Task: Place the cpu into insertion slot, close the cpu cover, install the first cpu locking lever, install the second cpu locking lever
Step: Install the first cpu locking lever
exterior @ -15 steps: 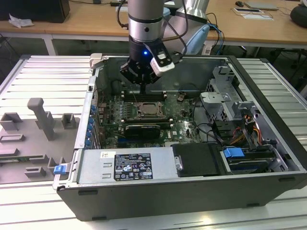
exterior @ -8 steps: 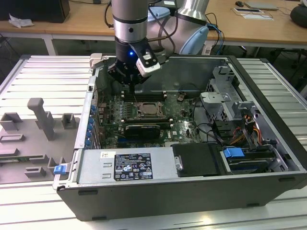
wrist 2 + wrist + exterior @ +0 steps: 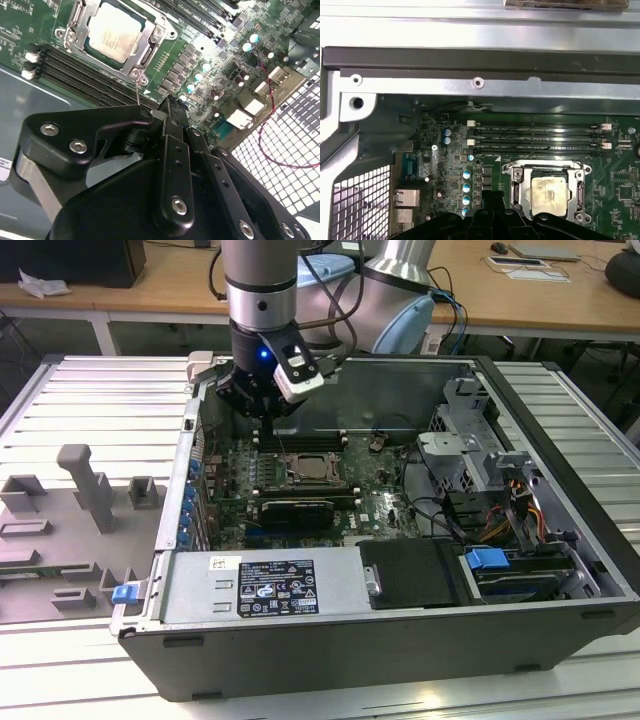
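The cpu lies flat in the insertion slot, pale metal top up; it also shows in the first wrist view. The silver cpu cover is down around it, framing the chip. A thin wire locking lever runs from the socket's corner to just beside my fingertips. My gripper is shut with nothing between its fingers. In the exterior view the gripper hangs just behind the socket, over the memory slots.
Long black memory slots run beside the socket. A black ribbed card sits in front of it. The case's back wall, power supply and drive cage ring the board. Grey fixtures stand outside the case.
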`<act>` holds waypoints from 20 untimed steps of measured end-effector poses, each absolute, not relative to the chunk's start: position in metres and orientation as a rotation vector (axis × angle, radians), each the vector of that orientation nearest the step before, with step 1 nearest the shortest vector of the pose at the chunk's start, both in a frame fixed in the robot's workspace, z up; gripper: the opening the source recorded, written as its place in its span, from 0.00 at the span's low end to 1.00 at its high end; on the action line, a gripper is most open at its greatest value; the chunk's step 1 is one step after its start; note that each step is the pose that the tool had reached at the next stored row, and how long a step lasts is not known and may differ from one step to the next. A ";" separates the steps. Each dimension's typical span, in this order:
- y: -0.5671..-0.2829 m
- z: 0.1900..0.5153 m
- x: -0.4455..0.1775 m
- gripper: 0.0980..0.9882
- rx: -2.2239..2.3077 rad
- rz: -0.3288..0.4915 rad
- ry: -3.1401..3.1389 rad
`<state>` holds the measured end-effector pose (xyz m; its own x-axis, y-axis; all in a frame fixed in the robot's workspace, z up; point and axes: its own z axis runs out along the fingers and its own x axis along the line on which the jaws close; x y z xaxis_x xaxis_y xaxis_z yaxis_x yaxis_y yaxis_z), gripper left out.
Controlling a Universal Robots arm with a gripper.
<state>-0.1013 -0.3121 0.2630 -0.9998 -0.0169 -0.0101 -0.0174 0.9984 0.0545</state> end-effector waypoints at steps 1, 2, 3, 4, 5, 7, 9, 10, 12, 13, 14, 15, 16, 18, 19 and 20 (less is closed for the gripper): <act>-0.312 0.263 -0.102 0.01 -0.028 0.086 3.131; -0.311 0.262 -0.102 0.01 -0.029 0.086 3.131; -0.310 0.262 -0.102 0.01 -0.030 0.086 3.131; -0.308 0.261 -0.102 0.01 -0.032 0.086 3.131; -0.307 0.261 -0.103 0.01 -0.033 0.086 3.131; -0.306 0.260 -0.103 0.01 -0.034 0.086 3.131; -0.305 0.260 -0.103 0.01 -0.035 0.086 3.131; -0.304 0.259 -0.103 0.01 -0.035 0.087 3.131; -0.304 0.259 -0.103 0.01 -0.035 0.087 3.131; -0.304 0.259 -0.103 0.01 -0.035 0.087 3.131; -0.304 0.259 -0.103 0.01 -0.035 0.087 3.131; -0.304 0.259 -0.104 0.01 -0.035 0.087 3.131; -0.304 0.259 -0.104 0.01 -0.035 0.087 3.131; -0.303 0.259 -0.104 0.01 -0.035 0.087 3.131; -0.302 0.259 -0.104 0.01 -0.035 0.087 3.131; -0.301 0.259 -0.104 0.01 -0.035 0.087 3.131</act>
